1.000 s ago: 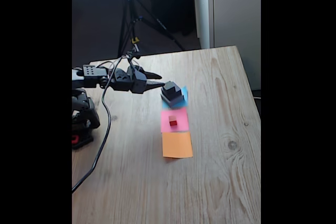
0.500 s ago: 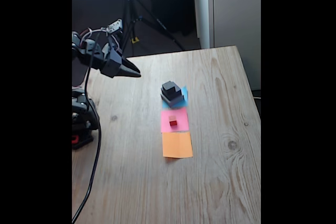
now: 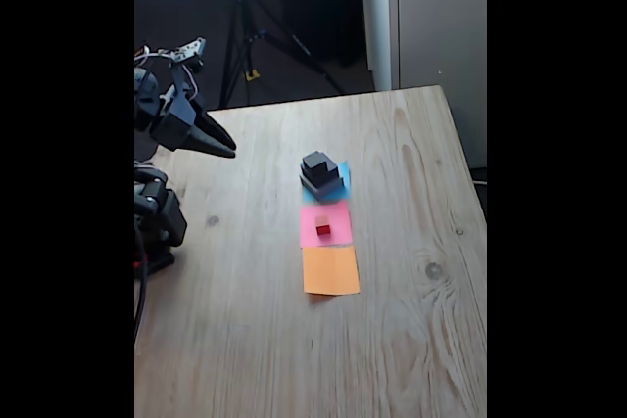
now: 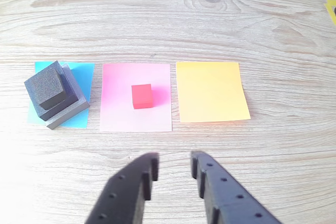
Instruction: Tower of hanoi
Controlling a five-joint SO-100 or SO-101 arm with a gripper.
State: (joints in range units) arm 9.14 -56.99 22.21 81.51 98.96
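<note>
Gripper (image 4: pixel 173 160) raised above the wooden table (image 4: pixel 273 24), fingers slightly parted, holding nothing. Red cube (image 4: pixel 142 96) sits alone on the pink paper square (image 4: pixel 115 114). Three grey and black blocks (image 4: pixel 53 95) stacked on the blue paper square (image 4: pixel 84 74); orange paper square (image 4: pixel 211 92) bare.

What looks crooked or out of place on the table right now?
Only the stack on the blue paper looks off: its blocks sit twisted against one another and hang over the paper's lower edge in the wrist view. The red cube sits squarely on the pink paper, the orange paper is bare, and nothing looks damaged.
</note>
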